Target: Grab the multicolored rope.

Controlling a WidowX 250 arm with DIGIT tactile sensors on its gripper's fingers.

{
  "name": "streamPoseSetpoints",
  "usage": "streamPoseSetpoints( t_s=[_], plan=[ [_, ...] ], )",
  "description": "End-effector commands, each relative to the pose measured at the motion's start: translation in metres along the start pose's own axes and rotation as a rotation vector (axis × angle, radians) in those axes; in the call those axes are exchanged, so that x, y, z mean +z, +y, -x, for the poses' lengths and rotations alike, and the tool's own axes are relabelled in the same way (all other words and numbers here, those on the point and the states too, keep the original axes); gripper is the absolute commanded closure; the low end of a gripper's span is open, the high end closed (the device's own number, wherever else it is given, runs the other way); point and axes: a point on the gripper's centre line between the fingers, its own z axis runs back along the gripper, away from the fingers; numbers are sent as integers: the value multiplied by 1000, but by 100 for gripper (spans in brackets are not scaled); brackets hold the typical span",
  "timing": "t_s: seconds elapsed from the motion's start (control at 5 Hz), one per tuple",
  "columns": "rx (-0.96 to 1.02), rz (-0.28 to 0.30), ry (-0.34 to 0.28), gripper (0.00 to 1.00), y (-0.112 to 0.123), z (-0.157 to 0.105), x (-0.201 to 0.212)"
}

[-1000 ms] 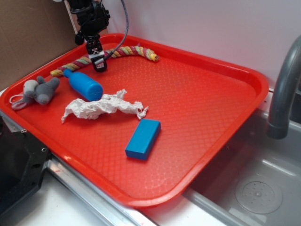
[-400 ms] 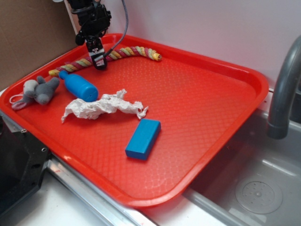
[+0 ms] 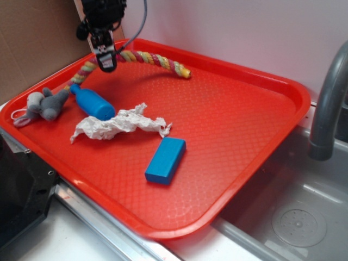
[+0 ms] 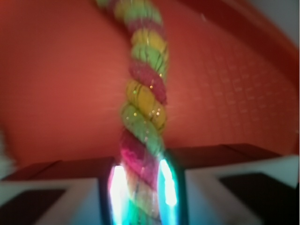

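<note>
Gripping the multicolored rope (image 3: 142,56) — claw (image 3: 106,64) closed — no legible labels.

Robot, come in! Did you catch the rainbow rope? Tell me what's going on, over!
Gripper shut on the multicolored rope, mid-length. Rope's middle raised off the red tray, ends drooping. Blue bottle close below, neck touching the rope's left end. Nothing in the way.

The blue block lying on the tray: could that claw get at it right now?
Probably not yet. The gripper is shut on the multicolored rope, so it is occupied. The blue block itself lies uncovered on the red tray, with nothing on top.
</note>
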Motion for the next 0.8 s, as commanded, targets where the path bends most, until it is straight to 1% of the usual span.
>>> streamPoseSetpoints(
  t_s=[0.0,0.2,0.4,0.6],
  plan=[
    [127,45,-57,100,-30,-30,113],
    [209,84,4,100,-36,-27,147],
    [303,72,59,100,-41,-22,164],
    [340,19,71,100,-44,-13,174]
  ],
)
